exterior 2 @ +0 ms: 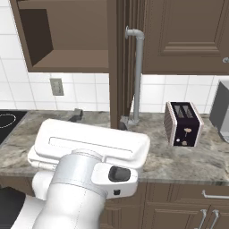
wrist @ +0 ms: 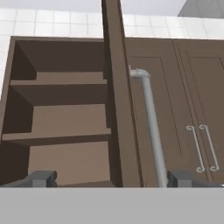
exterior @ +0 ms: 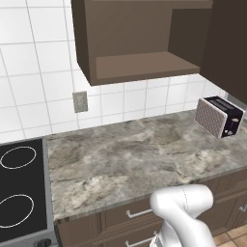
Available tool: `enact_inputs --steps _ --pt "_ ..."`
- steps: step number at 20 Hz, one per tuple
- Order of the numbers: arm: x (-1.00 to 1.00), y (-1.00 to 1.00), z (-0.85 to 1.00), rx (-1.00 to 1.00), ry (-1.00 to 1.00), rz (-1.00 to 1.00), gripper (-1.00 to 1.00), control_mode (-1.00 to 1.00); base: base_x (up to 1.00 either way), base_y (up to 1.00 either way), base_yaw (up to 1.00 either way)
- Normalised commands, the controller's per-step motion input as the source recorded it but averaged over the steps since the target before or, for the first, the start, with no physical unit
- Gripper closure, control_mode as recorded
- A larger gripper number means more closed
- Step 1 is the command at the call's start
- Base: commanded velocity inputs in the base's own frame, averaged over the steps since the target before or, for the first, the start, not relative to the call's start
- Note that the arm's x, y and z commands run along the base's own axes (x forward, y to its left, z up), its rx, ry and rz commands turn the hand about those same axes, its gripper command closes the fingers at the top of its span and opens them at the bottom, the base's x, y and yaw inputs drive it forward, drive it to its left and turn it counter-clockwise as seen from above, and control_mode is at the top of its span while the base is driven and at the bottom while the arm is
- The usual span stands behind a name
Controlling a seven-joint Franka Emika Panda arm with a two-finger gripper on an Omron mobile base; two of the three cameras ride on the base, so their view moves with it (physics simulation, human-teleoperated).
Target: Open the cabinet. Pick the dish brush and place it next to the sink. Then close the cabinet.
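The cabinet point(wrist: 61, 122) stands open, with bare brown shelves showing inside. Its door point(wrist: 118, 109) is swung out edge-on toward me, and the long silver handle point(wrist: 151, 122) runs down its right side. My gripper point(wrist: 113, 179) is open below the door edge, one fingertip point(wrist: 43, 178) left of the door and the other right of the handle. From the left base view the open cabinet point(exterior: 130, 67) hangs over the counter with its door point(exterior: 226, 48) at the right. The right base view shows the door point(exterior 2: 114, 62) and handle point(exterior 2: 138, 67) beyond my white hand. The dish brush is out of view.
A toaster point(exterior: 219, 116) sits on the marble counter point(exterior: 135, 154) at the right, below the door. A black stovetop point(exterior: 21, 188) lies at the left and a wall outlet point(exterior: 80, 101) on the tiles. Closed cabinet doors point(wrist: 192, 109) adjoin on the right. Drawers point(exterior: 137, 212) run under the counter.
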Motion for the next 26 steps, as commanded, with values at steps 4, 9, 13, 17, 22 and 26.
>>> enact_inputs --steps 4,9,13,17,22,26 --pt "0.26 -0.31 -0.15 0.0 0.0 0.0 -1.0 -1.0 0.0 0.0 0.0" --pt "0.04 -0.31 -0.15 0.0 0.0 0.01 -1.0 -1.0 0.0 0.0 0.0" --pt "0.07 -0.04 -0.21 0.0 0.0 0.13 -1.0 -1.0 0.0 0.0 0.0" --pt "0.02 -0.08 -0.06 0.0 0.0 0.18 -1.0 -1.0 0.0 0.0 0.0" --pt "0.0 -0.15 0.0 0.0 0.0 0.25 -1.0 -1.0 0.0 0.0 0.0" --pt "0.0 -0.15 0.0 0.0 0.0 0.28 -1.0 -1.0 0.0 0.0 0.0"
